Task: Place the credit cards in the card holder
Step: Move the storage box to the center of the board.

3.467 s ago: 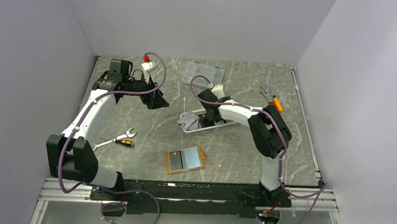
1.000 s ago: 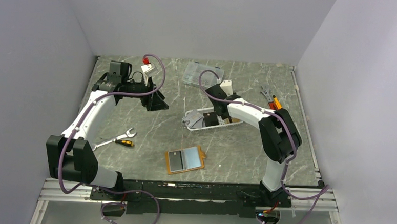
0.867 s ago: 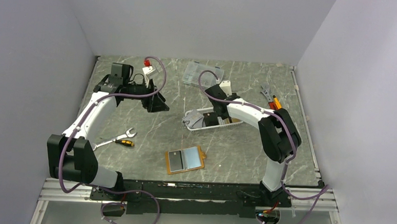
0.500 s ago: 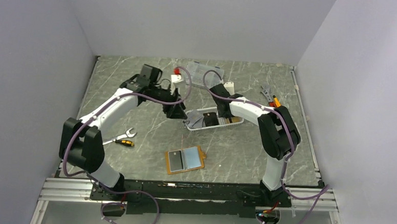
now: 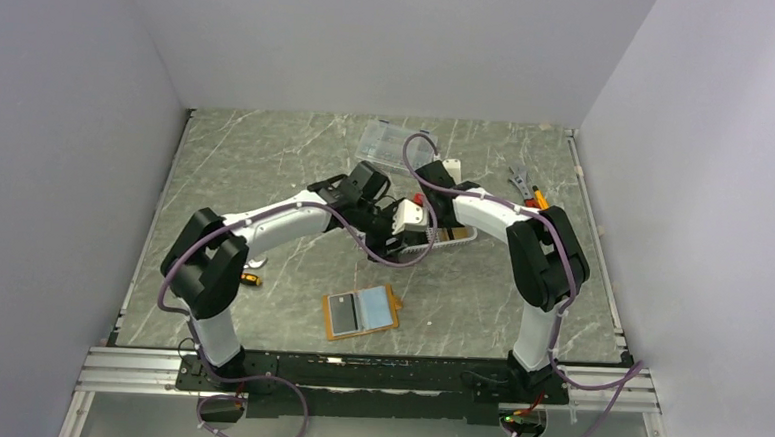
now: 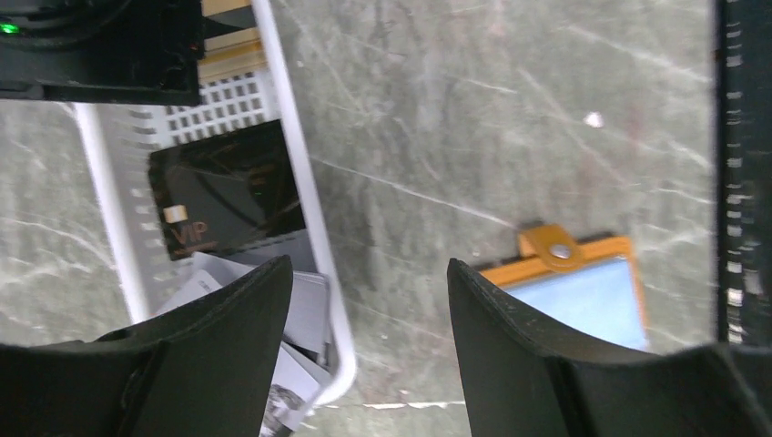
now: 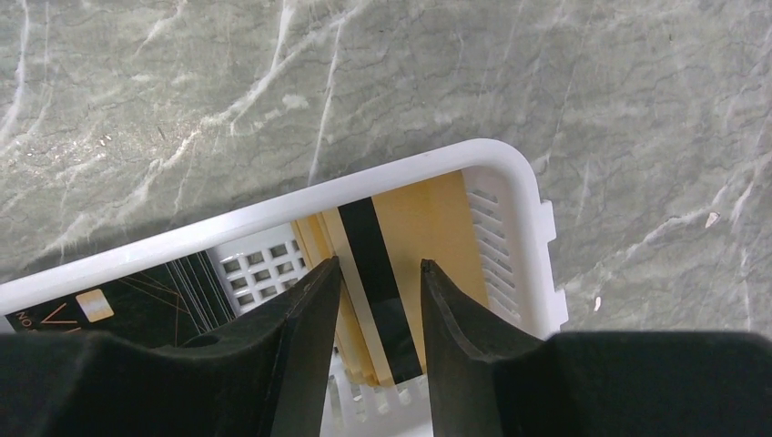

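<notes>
Hovering over the far end of the white basket (image 7: 273, 214), the right claw (image 7: 378, 278) has its jaws a narrow way apart with nothing between them. A gold-brown card (image 7: 437, 218) lies directly under it. This card's black stripe, and so its long axis, runs away from the claw, nearly square to the line on which the jaws close. The gold face shows on both sides of the fingers, so by my judgement the card is wider than the present gap. A grip would need wider jaws or a free edge.

The left claw (image 6: 364, 273) hangs with its jaws wide apart and empty over the basket's long rim (image 6: 300, 164). A black card (image 6: 228, 196) is inside the basket, off to one side of it, with grey-white cards (image 6: 305, 309) under one finger. The card holder (image 6: 542, 246) lies open on the tabletop (image 6: 473, 137), nearer the arm bases and apart from the basket. A dark grey card (image 6: 592, 300) is already in it. The right claw is the nearer to the gold-brown card, the left to the black one.

The near end of the gold-brown card shows between the right fingers, and I cannot tell whether it lies flat or leans on the basket's end wall. From above, the wrists cover both claws and most of the basket.
</notes>
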You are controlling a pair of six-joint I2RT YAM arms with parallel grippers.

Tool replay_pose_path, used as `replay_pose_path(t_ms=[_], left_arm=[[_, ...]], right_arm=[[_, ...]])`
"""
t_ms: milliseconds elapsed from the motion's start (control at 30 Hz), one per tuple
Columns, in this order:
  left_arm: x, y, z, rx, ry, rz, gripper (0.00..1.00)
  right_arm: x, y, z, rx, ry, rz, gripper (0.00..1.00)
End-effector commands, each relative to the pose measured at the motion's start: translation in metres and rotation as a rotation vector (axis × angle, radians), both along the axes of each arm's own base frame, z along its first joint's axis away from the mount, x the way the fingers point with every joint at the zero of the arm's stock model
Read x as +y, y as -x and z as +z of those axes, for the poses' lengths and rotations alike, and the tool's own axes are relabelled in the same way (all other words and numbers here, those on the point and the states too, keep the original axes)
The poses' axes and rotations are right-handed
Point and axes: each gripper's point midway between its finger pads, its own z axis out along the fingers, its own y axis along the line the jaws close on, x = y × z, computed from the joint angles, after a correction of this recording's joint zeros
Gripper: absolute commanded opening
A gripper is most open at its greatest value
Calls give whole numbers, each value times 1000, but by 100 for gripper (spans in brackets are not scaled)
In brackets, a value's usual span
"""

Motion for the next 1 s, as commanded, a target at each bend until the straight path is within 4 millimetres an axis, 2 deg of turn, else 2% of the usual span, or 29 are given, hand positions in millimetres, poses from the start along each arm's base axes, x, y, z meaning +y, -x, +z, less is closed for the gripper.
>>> replay_pose_path(t_ms=[0,200,467,700,767,967], left_arm=[[-20,-30,2,-224,2,-12,69],[-25,-35,-23,-334,-44,-5,70],[-27,-48,-40,-446,-106,23,69],[-33,-54,-50,-466,-132,46,67],[-34,-55,-55,-464,-143,41,63],[-32,-56,-62,-456,-155,48,43]], right_arm=[[-7,-1,4,-8,-18,-16,40],[-9,-3,2,7,-45,-17,40],[-5,-4,-1,31,-91,-6,39],[-9,-1,1,30,-78,-12,38],[-11,-1,2,28,-72,-15,39],[-16,3,4,22,-58,-30,43]])
